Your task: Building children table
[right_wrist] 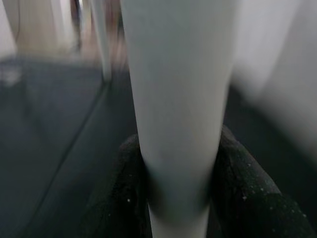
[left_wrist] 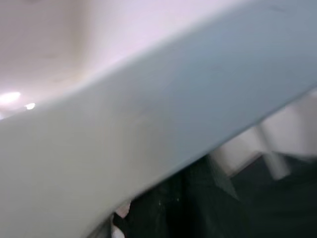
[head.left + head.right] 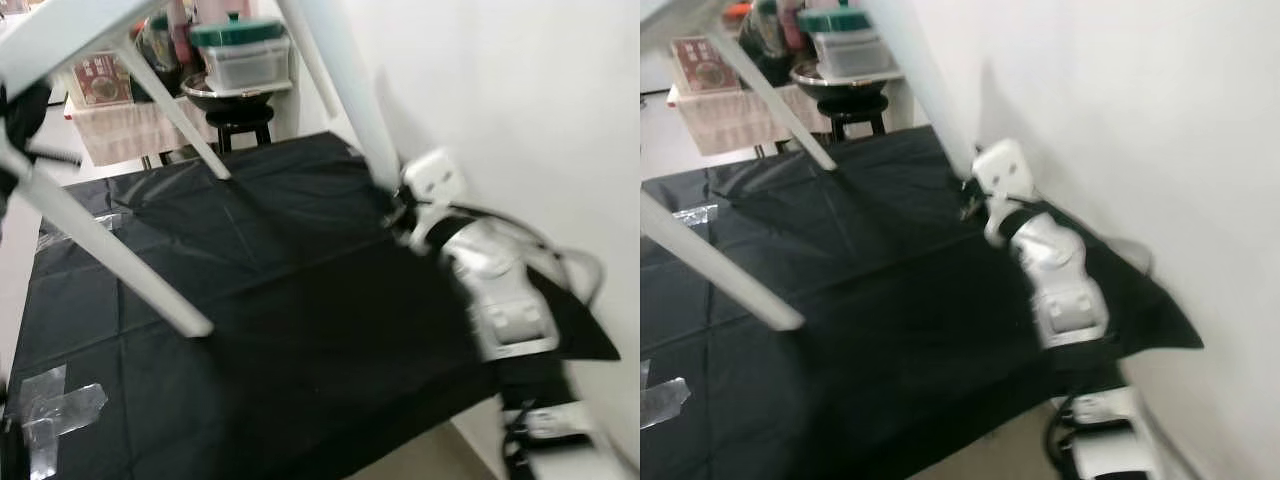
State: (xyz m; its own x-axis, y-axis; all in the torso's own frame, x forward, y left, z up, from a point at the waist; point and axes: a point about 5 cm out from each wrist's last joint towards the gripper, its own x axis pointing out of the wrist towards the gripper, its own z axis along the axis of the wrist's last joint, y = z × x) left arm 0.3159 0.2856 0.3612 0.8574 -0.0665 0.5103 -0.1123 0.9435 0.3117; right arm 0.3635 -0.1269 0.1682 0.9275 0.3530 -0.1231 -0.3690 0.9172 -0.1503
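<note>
Over black sheet [image 3: 280, 300], blurred — right end effector [image 1: 178, 193] clamping white table leg [image 1: 178, 99]

White table legs [image 3: 110, 255] stand pale against the plain black sheet [image 3: 280, 320], which carries shiny clear tape patches [image 3: 55, 410] by its near left corner. The silver-white right arm [image 3: 500, 290] ends in black fingers [image 1: 124, 198] around a white leg [image 1: 178, 114], and back there sits a green-lidded clear tub [image 3: 245, 55].

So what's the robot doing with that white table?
It is putting together a small white table, which is tipped over a black sheet on a work table. The right gripper is clamped around one white table leg near the wall. The left wrist view shows a white table part up close.
</note>
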